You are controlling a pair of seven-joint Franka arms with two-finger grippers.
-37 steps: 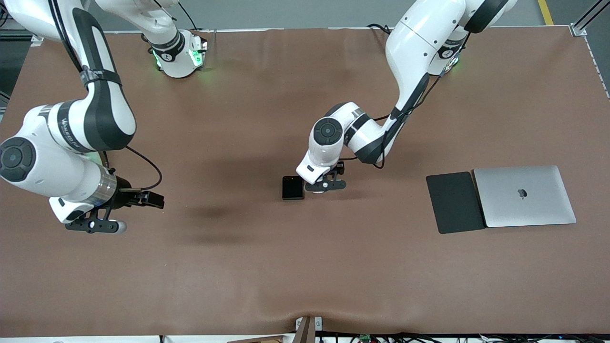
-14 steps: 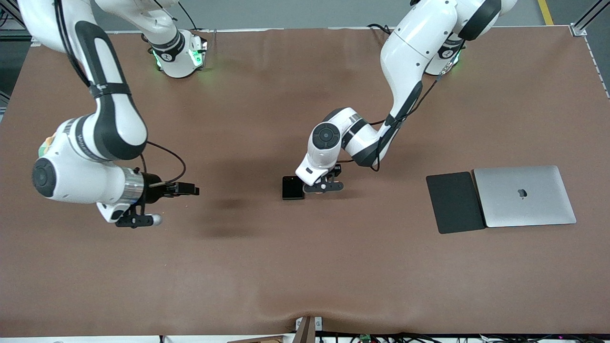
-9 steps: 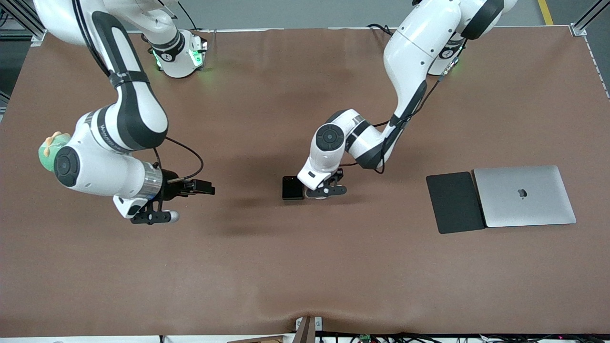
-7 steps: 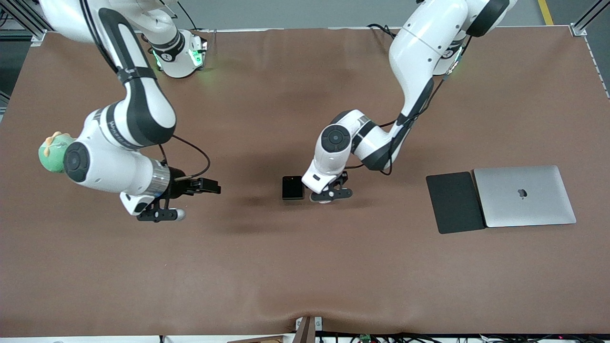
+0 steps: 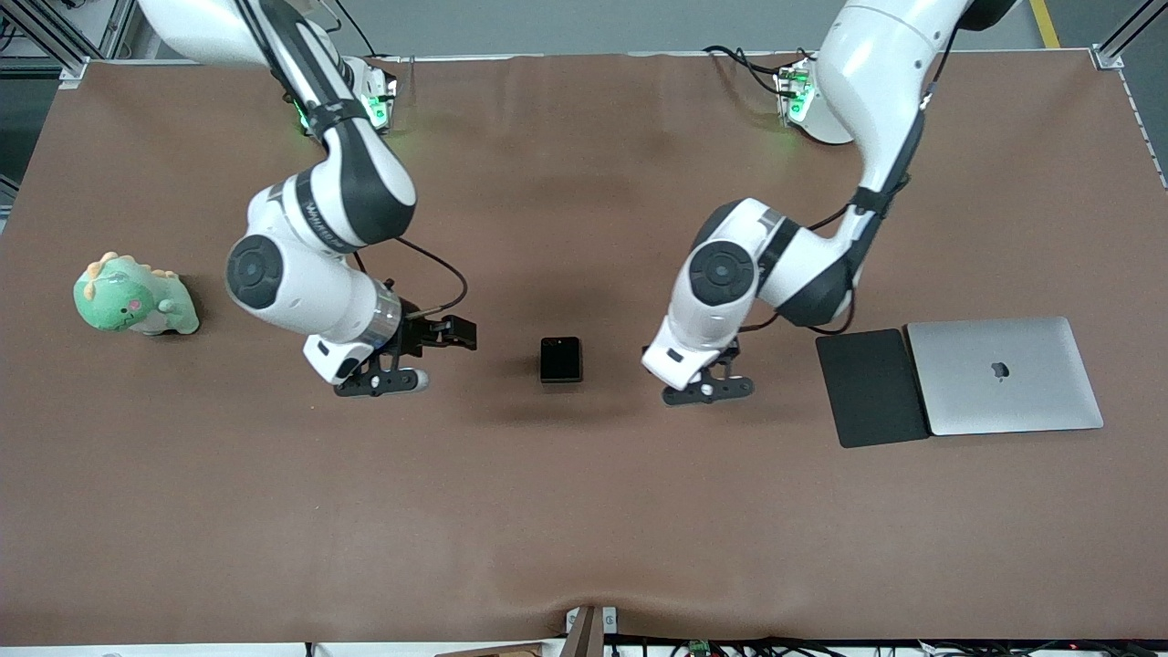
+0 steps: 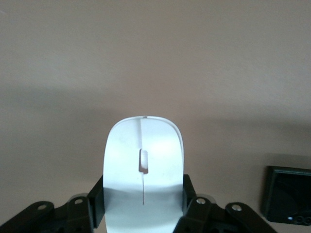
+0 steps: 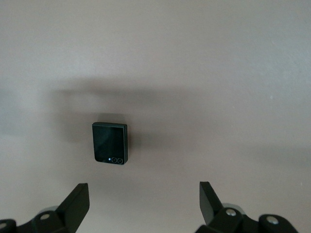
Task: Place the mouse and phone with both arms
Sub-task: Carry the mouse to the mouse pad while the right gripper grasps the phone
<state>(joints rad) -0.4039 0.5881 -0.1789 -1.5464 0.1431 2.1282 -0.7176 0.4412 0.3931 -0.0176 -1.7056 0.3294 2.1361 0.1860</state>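
The black folded phone (image 5: 560, 359) lies flat in the middle of the table; it also shows in the right wrist view (image 7: 110, 143) and at the edge of the left wrist view (image 6: 286, 201). My left gripper (image 5: 707, 388) is shut on the white mouse (image 6: 143, 160), with one finger on each long side. It is over the table between the phone and the dark grey mat (image 5: 871, 388). My right gripper (image 5: 383, 379) is open and empty (image 7: 144, 194), over the table beside the phone toward the right arm's end.
A closed silver laptop (image 5: 1004, 374) lies beside the dark mat toward the left arm's end. A green plush toy (image 5: 132, 297) stands near the right arm's end of the brown table (image 5: 584, 511).
My right gripper has swept in from the right arm's end toward the phone, uncovering the green toy. My left gripper has moved with the mouse away from the phone toward the mat.
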